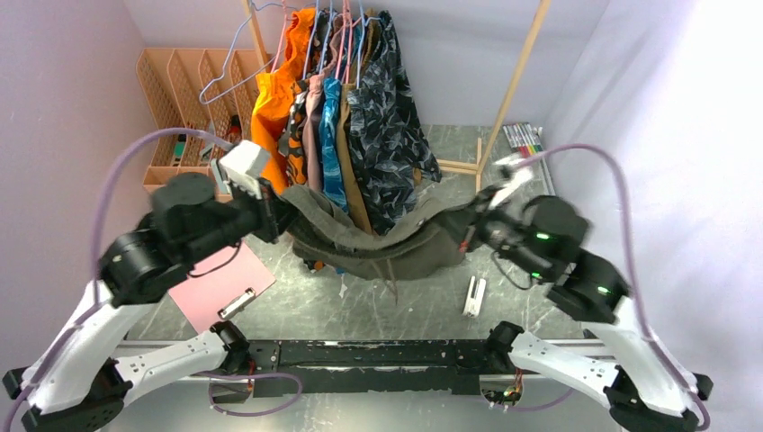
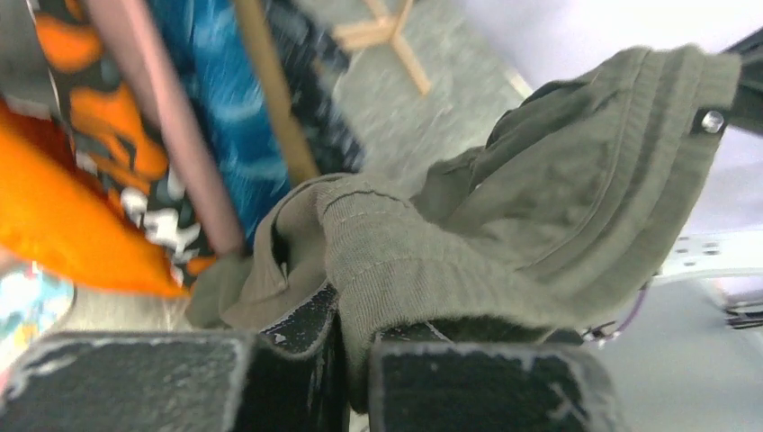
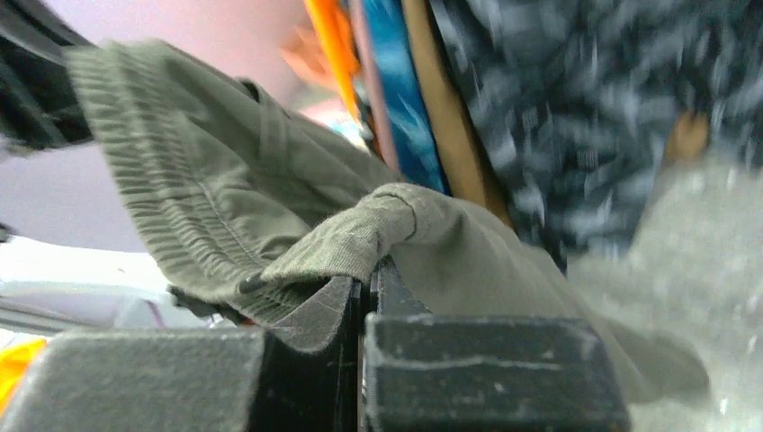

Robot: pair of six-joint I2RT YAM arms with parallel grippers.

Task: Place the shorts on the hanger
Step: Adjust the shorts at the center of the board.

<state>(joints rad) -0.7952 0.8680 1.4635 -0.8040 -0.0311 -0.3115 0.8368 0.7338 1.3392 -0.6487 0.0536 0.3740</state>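
Holding the shorts [image 1: 378, 238] up off the bench [image 1: 378, 306], just in front of the clothes rack [image 1: 525, 56], stretched by the waistband and sagging in the middle. Clamped at one end of the ribbed band by the left hand [image 1: 270, 211], at the other end by the right hand [image 1: 472, 229]; in each wrist view, a fold of rib pinched tight between the fingers.

Soft, light and limp: no stiffness to lean on, sure to droop wherever unsupported. Hardly slippery, judging by the ribbing. Best gripped at the doubled elastic band, as now, rather than at the thin legs. Worth pulling the band taut to open a span for the hanger bar.

Over at the left end of the rack, well apart from the shorts and empty: a pale blue hanger [image 1: 225, 85], probably the one wanted, though too thin in the top view to be sure. Some risk of snagging on the hung clothes [image 1: 387, 108] close behind.
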